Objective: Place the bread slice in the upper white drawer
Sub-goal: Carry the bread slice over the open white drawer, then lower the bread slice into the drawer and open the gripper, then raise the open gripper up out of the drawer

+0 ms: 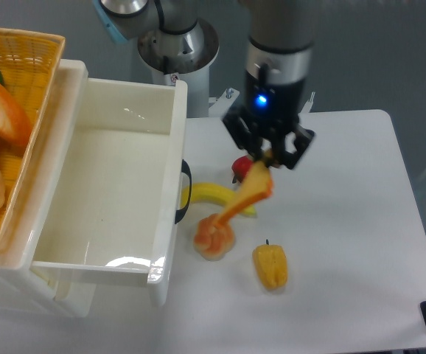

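The bread slice (248, 193) is a flat yellow-orange piece with a darker crust. It hangs tilted from my gripper (266, 159), lifted above the table. My gripper is shut on its upper end. The upper white drawer (110, 184) is pulled open to the left of the gripper, and its inside is bare. Its dark curved handle (185, 190) faces the gripper.
A banana (209, 195), a small red item (240, 167), an orange-pink pastry (214, 236) and a yellow pepper (270, 266) lie on the white table below the gripper. A yellow wicker basket (21, 51) with a baguette (1, 107) and a ring pastry sits at far left.
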